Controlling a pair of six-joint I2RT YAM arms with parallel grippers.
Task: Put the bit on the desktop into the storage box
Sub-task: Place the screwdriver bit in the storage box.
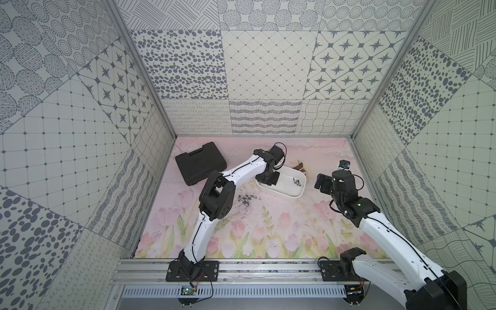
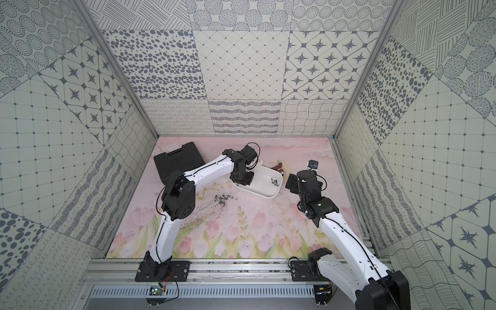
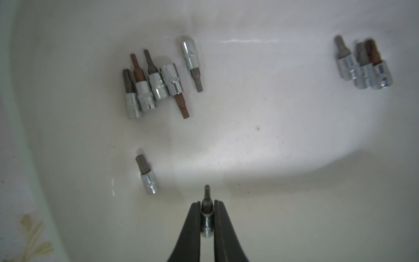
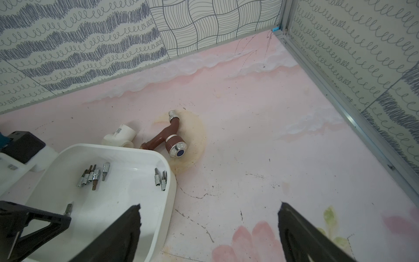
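Note:
The white storage box (image 1: 292,197) (image 2: 264,197) lies on the pink tulip-print desktop (image 1: 268,228), right of centre. My left gripper (image 3: 207,203) hangs inside its left end, shut on a bit (image 3: 206,195) with a chrome base and dark tip, just above the box floor (image 3: 249,147). Several bits rest inside: a cluster (image 3: 156,86), three together (image 3: 365,65) and a single one (image 3: 146,174). A pile of loose bits (image 1: 245,200) (image 2: 221,200) sits on the desktop left of the box. My right gripper (image 4: 209,211) stands open and empty over the desktop beside the box's right end (image 4: 172,181).
A closed black tool case (image 1: 200,162) lies at the back left. Behind the box are a brown tap (image 4: 172,138) and a white pipe elbow (image 4: 120,136). The desktop is bare at the back right. Patterned walls enclose three sides.

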